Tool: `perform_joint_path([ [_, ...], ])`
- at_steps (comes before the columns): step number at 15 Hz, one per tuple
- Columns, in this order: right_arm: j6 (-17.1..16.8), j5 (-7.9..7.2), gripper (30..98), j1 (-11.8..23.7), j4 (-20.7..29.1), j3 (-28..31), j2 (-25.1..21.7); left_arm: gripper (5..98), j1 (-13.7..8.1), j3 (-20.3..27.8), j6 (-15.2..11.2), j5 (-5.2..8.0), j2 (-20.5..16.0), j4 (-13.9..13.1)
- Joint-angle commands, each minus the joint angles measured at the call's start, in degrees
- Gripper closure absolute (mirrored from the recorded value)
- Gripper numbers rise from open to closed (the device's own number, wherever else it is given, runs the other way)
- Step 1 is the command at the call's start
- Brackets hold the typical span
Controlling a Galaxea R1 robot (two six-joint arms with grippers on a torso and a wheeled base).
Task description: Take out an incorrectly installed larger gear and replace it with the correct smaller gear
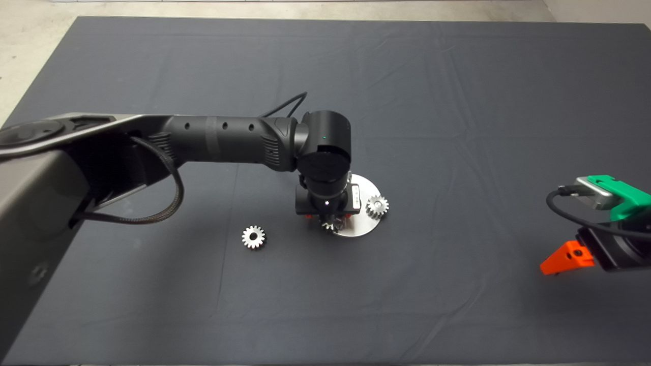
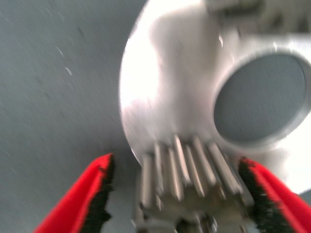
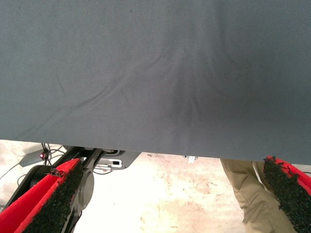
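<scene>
The larger gear (image 1: 330, 224), grey and thick, stands on the near edge of a round silver plate (image 1: 364, 189). My left gripper (image 1: 333, 221) hangs right over it and hides most of it. In the left wrist view the gripper (image 2: 176, 162) is open, with the larger gear (image 2: 189, 179) between its red fingers (image 2: 95, 194). One pad is close to the teeth and the other is apart. The smaller gear (image 1: 253, 237), whitish-silver, lies flat on the mat to the left of the plate. My right gripper (image 1: 565, 259) is parked at the lower right, open and empty.
Another gear (image 1: 377, 206) sits on the plate's right side. The plate (image 2: 170, 87) has a round hole (image 2: 262, 97) beside the larger gear. In the right wrist view the mat's edge, the floor and a person's leg (image 3: 245, 194) show.
</scene>
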Motion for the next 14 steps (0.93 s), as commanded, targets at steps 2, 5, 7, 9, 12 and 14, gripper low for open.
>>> perform_joint_path([
  [2,-0.17,-5.55,30.8,1.71,1.97,0.22,0.01,43.6,-1.01,1.62,-1.33,4.42,0.72,-2.41],
  [5,-0.17,-5.55,30.8,2.25,2.06,0.22,0.01,44.3,-1.0,1.62,-1.51,4.42,0.72,-2.5],
  [7,-0.17,-5.55,30.8,2.35,2.06,0.22,0.16,48.7,-0.95,1.53,-1.51,4.42,0.65,-2.39],
  [9,-0.17,-5.55,30.8,2.43,1.97,0.26,0.09,53.0,-1.01,1.53,-1.51,4.42,0.72,-2.32],
  [12,-0.12,-5.46,30.8,2.43,1.97,0.4,0.53,54.6,-1.01,1.48,-1.51,4.42,0.55,-2.24],
  [14,-0.08,-5.46,30.8,2.43,1.97,0.4,0.53,55.8,-1.01,1.18,-1.41,4.33,0.37,-2.06],
])
